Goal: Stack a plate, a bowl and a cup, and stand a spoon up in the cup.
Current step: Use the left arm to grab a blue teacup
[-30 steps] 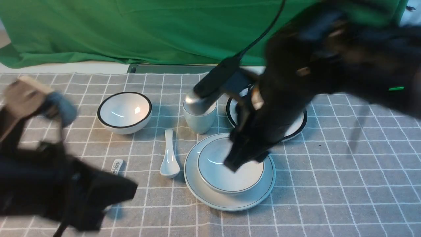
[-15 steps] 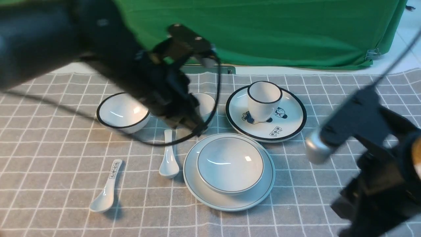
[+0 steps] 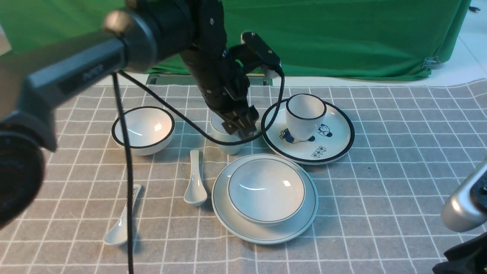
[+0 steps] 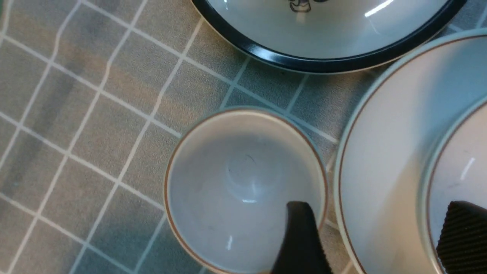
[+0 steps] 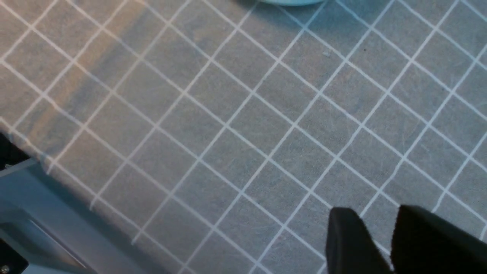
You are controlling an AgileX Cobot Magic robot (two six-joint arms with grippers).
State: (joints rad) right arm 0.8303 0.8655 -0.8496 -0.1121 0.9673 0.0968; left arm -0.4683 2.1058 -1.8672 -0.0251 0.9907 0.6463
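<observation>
The plain white plate (image 3: pixel 224 205) lies in the middle of the cloth with the shallow bowl (image 3: pixel 266 190) on it. The pale cup (image 3: pixel 227 144) stands upright just behind them. My left gripper (image 3: pixel 239 127) is open over the cup. In the left wrist view the gripper (image 4: pixel 376 213) has one finger (image 4: pixel 300 236) over the cup (image 4: pixel 236 182) and the other over the bowl (image 4: pixel 464 160), above the plate (image 4: pixel 380 133). The plain spoon (image 3: pixel 196 182) lies left of the plate. My right gripper (image 5: pixel 376 215) is partly open and empty above bare cloth.
A black-rimmed bowl (image 3: pixel 144 129) stands at the left. A panda plate (image 3: pixel 335 146) with a black-rimmed cup (image 3: pixel 305 116) on it sits behind right. A spoon with black characters (image 3: pixel 121 222) lies front left. My right arm (image 3: pixel 462 211) is at the front right corner.
My right arm has left the bowl and drawn back to the front right. My left arm has swung from the front left over to the cup.
</observation>
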